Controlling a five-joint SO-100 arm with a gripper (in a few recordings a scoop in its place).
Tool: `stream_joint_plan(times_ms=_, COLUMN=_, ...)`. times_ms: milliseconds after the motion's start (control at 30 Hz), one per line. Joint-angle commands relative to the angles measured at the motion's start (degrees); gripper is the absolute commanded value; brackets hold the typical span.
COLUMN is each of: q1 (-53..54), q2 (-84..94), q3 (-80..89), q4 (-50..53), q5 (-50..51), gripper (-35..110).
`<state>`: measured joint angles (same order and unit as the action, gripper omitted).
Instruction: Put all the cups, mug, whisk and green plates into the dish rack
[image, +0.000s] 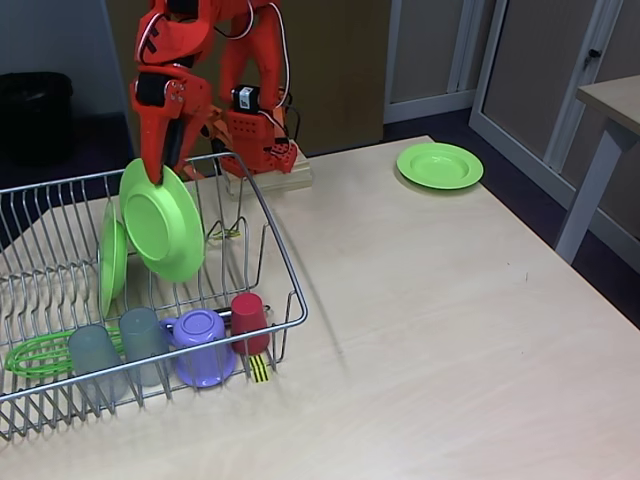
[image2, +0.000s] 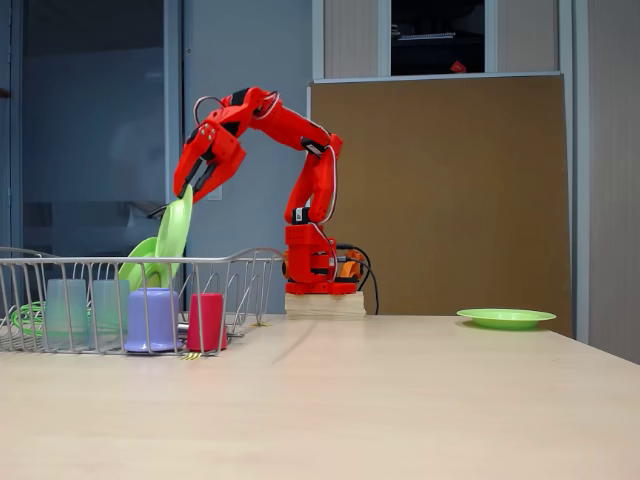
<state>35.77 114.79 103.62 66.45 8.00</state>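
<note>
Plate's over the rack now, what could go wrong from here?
1. The red end effector pinches only the top rim of the round lime-green plastic plate, which hangs tilted; it may slip or swing.
2. Lowered, it could knock the second green plate already upright in the silver wire dish rack.
3. A third green plate lies at the far table corner; reach looks doubtful.

Brown board (image2: 440, 190), grey cabinet doors (image: 540, 70)

We note the pale wooden bench (image: 430, 330) carrying the large silver wire dish rack (image: 285, 262), one round lime-green plastic plate (image: 440, 165), and the arm's wooden base block (image2: 322, 304).
</note>
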Motion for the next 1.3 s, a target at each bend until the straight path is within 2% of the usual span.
stream_joint_plan(times_ms=0, q1=2.64, q2=-0.18, q3=1.32, q4=-2.02, q5=-0.53, gripper=0)
stream_joint_plan(times_ms=467, q1=3.87, q2=-1.58, q3=10.90, q4=-4.83, q5=0.44, gripper=0)
stream_joint_plan(times_ms=633, q1=3.08, q2=-1.67, q3=12.92, q4=-3.96, q5=-2.37, gripper=9)
stream_joint_plan(times_ms=867, q1=4.22, q2=-0.53, q3=14.24, q4=-2.99, q5=-2.81, gripper=11)
stream_joint_plan(times_ms=1067, q1=6.68, q2=-1.93, q3=11.34, q4=-2.46, q5=-6.68, gripper=12)
stream_joint_plan(times_ms=1267, q1=6.68, q2=-2.11, q3=1.14, q4=4.75, q5=-11.16, gripper=12)
